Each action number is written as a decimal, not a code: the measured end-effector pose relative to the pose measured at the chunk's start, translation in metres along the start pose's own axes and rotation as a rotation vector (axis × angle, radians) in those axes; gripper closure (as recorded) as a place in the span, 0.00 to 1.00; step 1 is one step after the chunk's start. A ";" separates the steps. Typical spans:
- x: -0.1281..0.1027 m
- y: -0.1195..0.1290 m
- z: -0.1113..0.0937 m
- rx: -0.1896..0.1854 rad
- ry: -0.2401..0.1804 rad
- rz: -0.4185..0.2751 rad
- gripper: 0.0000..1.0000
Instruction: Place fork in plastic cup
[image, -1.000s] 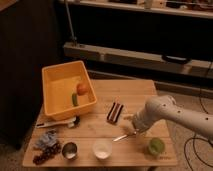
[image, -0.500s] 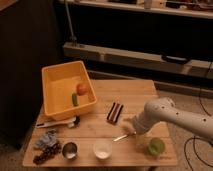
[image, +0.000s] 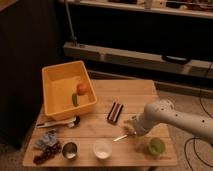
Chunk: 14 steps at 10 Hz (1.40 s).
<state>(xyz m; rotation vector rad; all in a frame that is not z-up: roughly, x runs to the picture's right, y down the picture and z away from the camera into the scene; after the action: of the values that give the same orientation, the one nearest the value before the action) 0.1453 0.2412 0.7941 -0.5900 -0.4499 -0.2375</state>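
Hovering gripper (image: 131, 129): it has hardly moved since a moment ago. It stays low over the near right part of the table (image: 135, 90), right at the fork's right end. I cannot tell if it is spread or pinching.
Fork (image: 121, 137): it lies flat in the same spot as before, between the white bowl (image: 102, 148) and the plastic cup (image: 157, 146). It is thin, straight and shiny silver, like metal.
Meaning for the job: the fork is not lifted yet, so I think the grab is only just starting. The trip to the cup is left to do.
Plastic cup: small, round, smooth and light green. It stands at the near right corner, just right of the gripper and apart from the fork.
Table: light wood, flat, made of planks.
White bowl: round and plain, at the near edge.
Metal cup (image: 69, 149): tiny and shiny, left of the bowl.
Yellow bin (image: 52, 82): a big box with smooth walls, far left. A round orange thing (image: 82, 88) sits inside it.
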 end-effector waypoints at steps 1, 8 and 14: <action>0.001 0.000 0.001 0.000 0.002 0.006 0.41; 0.008 0.001 0.009 -0.002 0.015 0.039 0.42; 0.012 -0.002 0.009 -0.004 0.022 0.044 0.42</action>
<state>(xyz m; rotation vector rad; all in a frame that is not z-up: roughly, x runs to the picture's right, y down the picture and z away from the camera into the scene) 0.1516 0.2441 0.8074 -0.5996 -0.4146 -0.2032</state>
